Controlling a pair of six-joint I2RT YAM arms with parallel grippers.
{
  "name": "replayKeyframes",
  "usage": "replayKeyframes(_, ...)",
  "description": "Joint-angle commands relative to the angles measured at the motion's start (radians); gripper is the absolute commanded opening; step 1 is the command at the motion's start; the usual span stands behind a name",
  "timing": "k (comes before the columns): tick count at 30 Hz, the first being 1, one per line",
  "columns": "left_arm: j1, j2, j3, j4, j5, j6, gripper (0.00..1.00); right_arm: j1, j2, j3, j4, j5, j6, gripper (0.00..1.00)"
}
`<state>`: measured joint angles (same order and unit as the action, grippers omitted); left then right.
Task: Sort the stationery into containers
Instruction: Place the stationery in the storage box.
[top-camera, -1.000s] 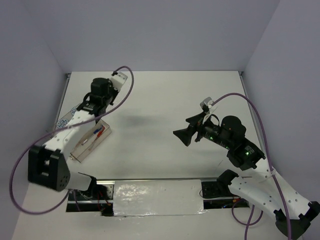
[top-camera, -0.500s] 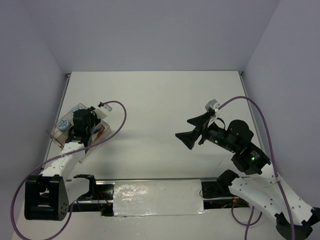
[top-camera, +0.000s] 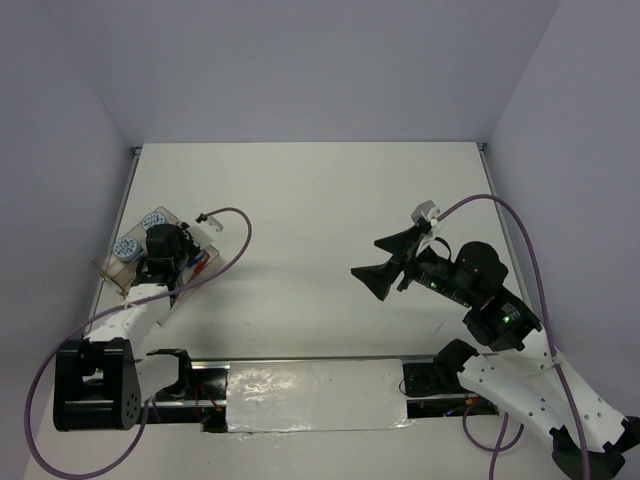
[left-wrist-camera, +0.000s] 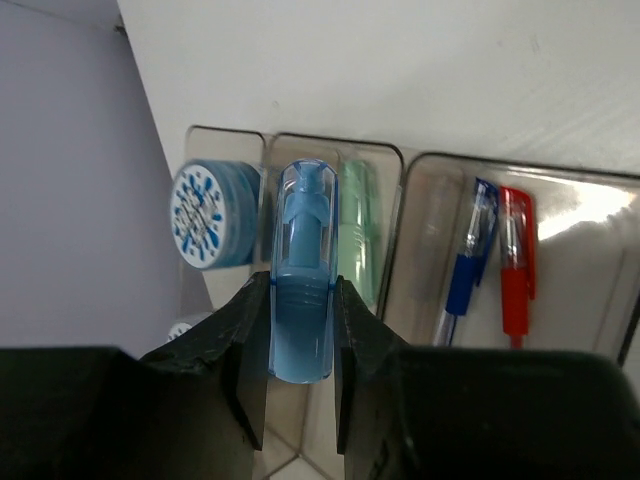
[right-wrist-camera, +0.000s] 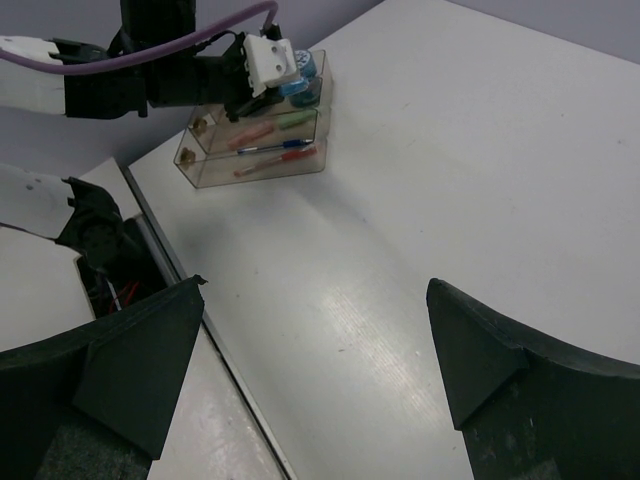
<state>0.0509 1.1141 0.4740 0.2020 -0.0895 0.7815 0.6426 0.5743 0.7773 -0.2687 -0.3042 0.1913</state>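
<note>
My left gripper (left-wrist-camera: 301, 300) is shut on the blue capsule (left-wrist-camera: 303, 225) and holds it over the clear tray (left-wrist-camera: 585, 330), beside the green capsule (left-wrist-camera: 359, 232) that lies in a compartment. A blue-white disc (left-wrist-camera: 207, 215) sits in the leftmost compartment. A blue pen (left-wrist-camera: 466, 258) and a red pen (left-wrist-camera: 514, 262) lie in a wider compartment to the right. In the top view the left gripper (top-camera: 162, 246) is over the tray (top-camera: 203, 272) at the table's left edge, next to two discs (top-camera: 127, 247). My right gripper (top-camera: 366, 258) is open and empty above the table's middle. I cannot make out the pink capsule.
The right wrist view shows the tray (right-wrist-camera: 300, 165) far off with the left arm (right-wrist-camera: 120, 85) over it, and the table's front edge (right-wrist-camera: 190, 300) with a dark cable gap below. Walls close in the table on the left, back and right.
A second ago my left arm reached toward the back of the table. It has pulled back and come down over the tray's left end with the blue capsule. My right gripper barely shifted.
</note>
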Motion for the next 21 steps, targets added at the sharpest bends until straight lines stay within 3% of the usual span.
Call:
replayKeyframes(1,0.007,-0.040,-0.028,0.027,-0.004,-0.004,0.19,-0.001,0.009,0.000,0.049,-0.010,-0.007,1.00)
replayKeyframes(5,0.007,-0.040,-0.035,0.043,-0.030,-0.013,0.26,-0.003,-0.004,-0.006,0.054,-0.007,-0.006,1.00)
replayKeyframes(8,0.007,-0.040,-0.044,0.054,-0.055,-0.021,0.38,-0.003,-0.005,-0.004,0.051,-0.007,-0.006,1.00)
replayKeyframes(10,0.010,-0.042,-0.048,0.068,-0.068,-0.024,0.99,-0.003,-0.001,-0.004,0.051,-0.007,-0.006,1.00)
replayKeyframes(21,0.006,-0.056,-0.002,0.093,-0.084,-0.005,0.99,-0.004,0.005,-0.004,0.052,-0.009,-0.007,1.00)
